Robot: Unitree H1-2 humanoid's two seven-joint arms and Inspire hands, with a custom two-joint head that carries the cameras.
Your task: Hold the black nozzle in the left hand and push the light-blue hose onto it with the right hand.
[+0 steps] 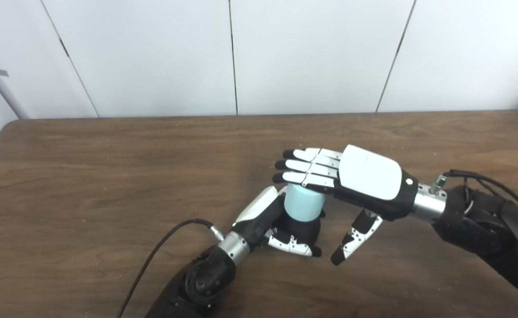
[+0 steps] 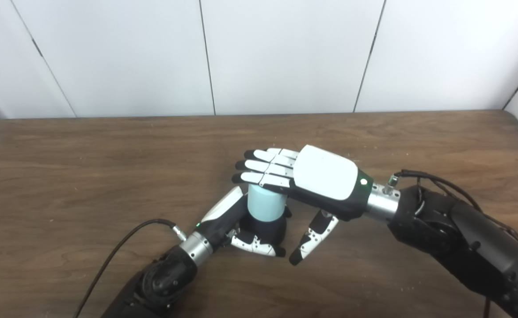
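Near the surface (image 1: 108, 176) middle, the left hand (image 1: 268, 225) clasps the black nozzle (image 1: 305, 229); the right hand (image 1: 356, 176), fingers (image 1: 305, 167) flat and apart, presses the light-blue hose (image 1: 303, 203) down. Next probably needs a straight push.

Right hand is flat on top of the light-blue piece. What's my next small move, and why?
Probably press the right hand straight down a little. Its flat fingers lie over the top of the light-blue hose, which stands upright on the black nozzle held in the left hand. Whether it is fully seated isn't visible.
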